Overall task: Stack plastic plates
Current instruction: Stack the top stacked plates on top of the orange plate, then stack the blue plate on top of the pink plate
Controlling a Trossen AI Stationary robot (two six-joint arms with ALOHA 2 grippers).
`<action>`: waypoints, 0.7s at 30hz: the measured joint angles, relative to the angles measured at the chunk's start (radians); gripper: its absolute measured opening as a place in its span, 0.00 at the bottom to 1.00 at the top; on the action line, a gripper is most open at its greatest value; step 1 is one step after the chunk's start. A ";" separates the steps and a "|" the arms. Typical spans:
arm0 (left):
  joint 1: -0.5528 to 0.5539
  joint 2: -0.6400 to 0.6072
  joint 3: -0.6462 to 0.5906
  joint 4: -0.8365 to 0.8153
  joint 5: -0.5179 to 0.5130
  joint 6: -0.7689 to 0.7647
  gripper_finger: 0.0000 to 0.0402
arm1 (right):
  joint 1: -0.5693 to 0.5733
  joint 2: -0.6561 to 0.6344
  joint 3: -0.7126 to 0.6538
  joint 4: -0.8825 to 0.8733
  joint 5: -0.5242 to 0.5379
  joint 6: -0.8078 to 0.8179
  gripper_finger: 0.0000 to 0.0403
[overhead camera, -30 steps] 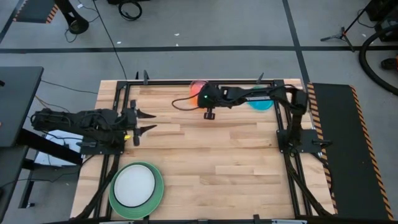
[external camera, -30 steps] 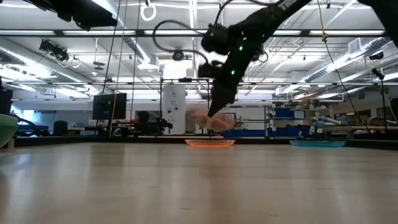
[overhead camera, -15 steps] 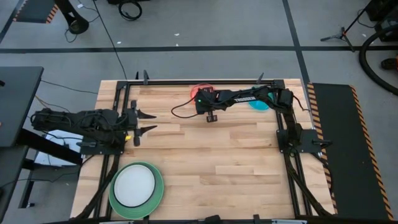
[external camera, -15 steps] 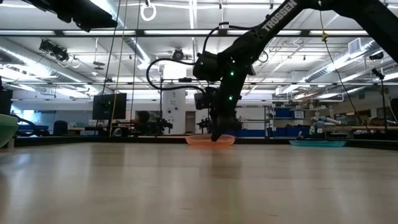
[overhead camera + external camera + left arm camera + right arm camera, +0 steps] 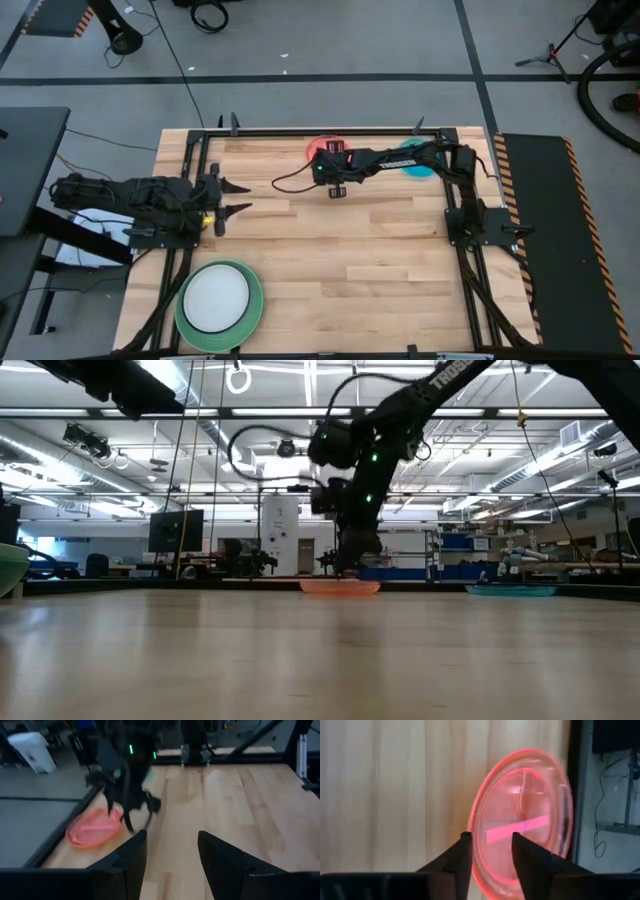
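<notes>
Far edge of the pale wooden table [image 5: 350, 250], near the middle: small translucent pink-red round plastic plate [image 5: 322, 148], lying flat against the back rail. Possibly more than one rim nested there; cannot tell from the wrist view. Right gripper [image 5: 490, 837] poised directly over it, fingers apart, the near rim of that plate [image 5: 525, 820] showing in the gap between them. From table height, tips hang just above the plate [image 5: 340, 587], apparently not clamped on it.

Left gripper [image 5: 232, 197] parked at the left side of the table, well apart from the plates, fingers likewise spread and empty.

Elsewhere: small translucent cyan round plate [image 5: 418, 168] at the back right, partly under the right arm; large green round plate [image 5: 185, 310] at the front left corner with a medium white round plate [image 5: 213, 298] lying inside it.

Handling, as a judgement: thin, light, fairly stiff plastic, glossy and likely slippery, so prone to skate across the wood or tilt out of a pinch. Best taken at the raised rim, one finger inside the lip and one outside, on the side facing the table's middle. Flat centre offers nothing to grip. Light enough to swing from an edge hold, so worth carrying slowly and setting down low over the green-and-white stack.
</notes>
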 joint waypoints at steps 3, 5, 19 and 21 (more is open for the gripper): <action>-0.024 0.000 0.000 -0.042 0.000 -0.034 0.45 | 0.009 -0.066 0.000 -0.092 0.003 0.070 0.43; -0.047 0.000 0.000 -0.061 0.000 -0.066 0.45 | 0.009 -0.113 0.000 -0.178 0.002 0.140 0.46; -0.212 0.000 0.000 -0.077 -0.044 -0.116 0.45 | -0.166 -0.473 -0.328 -0.401 0.023 0.549 0.47; -0.213 0.000 0.000 -0.077 -0.057 -0.094 0.45 | -0.202 -0.500 -0.409 -0.364 0.036 0.608 0.47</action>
